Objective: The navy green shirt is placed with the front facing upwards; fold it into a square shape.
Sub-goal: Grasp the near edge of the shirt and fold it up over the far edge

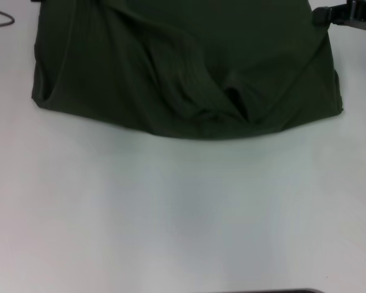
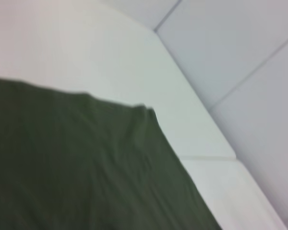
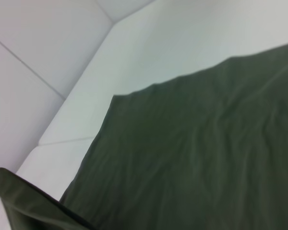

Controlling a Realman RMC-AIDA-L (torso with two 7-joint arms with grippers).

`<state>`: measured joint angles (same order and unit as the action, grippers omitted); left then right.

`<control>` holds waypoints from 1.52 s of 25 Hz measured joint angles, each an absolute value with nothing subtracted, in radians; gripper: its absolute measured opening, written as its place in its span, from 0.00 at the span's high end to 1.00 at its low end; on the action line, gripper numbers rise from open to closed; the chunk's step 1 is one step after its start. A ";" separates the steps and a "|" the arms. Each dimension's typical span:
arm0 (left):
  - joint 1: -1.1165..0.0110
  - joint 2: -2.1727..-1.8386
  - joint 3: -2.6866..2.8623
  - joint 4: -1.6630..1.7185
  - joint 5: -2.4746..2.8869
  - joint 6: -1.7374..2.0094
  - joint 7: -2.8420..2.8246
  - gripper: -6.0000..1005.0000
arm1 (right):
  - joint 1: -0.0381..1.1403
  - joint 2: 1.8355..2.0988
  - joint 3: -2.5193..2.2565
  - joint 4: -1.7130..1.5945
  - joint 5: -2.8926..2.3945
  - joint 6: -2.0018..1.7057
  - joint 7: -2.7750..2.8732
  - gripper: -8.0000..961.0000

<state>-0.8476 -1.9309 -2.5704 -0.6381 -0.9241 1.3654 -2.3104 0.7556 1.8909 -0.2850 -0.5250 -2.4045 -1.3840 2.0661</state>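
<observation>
Bare white worktop [image 1: 183, 220] filled the near half of our head view, and beyond it the navy green shirt [image 1: 189, 67] lay spread across the far part of the surface, running out of the top of the frame. Its near edge sagged in a shallow curve, with a deep diagonal fold and a bunched pucker just right of centre. We saw only plain green cloth, no lettering or collar. At the far right edge of the shirt, our right end effector [image 1: 348, 15] showed as a dark shape holding the fabric's upper corner; its fingers were closed on the cloth. A thin dark cable [image 1: 0, 23] curled at the far left of the worktop, apart from the shirt.

From our left wrist, the shirt [image 2: 77, 167] lay flat with one corner on the worktop [image 2: 86, 57], near the worktop's edge; our left end effector did not show in any view. From our right wrist, the shirt [image 3: 197, 153] covered most of the frame, and a lifted strip of green cloth [image 3: 24, 203] hung close to the lens.
</observation>
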 joint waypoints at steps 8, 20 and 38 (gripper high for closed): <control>-0.839 -1.949 -2.568 -0.620 -0.959 1.256 -2.291 0.96 | 0.783 1.919 -0.311 -0.518 -2.390 -1.253 2.043 0.89; -0.833 -1.971 -2.561 -0.572 -1.009 1.103 -2.250 0.96 | 0.803 1.945 -0.442 -0.514 -2.287 -1.083 2.020 0.88; -0.828 -2.014 -2.557 -0.550 -1.013 0.977 -2.214 0.96 | 0.816 1.976 -0.469 -0.514 -2.278 -1.018 2.010 0.86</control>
<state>-0.8276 -2.0141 -2.5571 -0.5501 -1.0129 0.9774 -2.2142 0.8161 1.9757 -0.4690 -0.5135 -2.2782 -1.0177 2.0095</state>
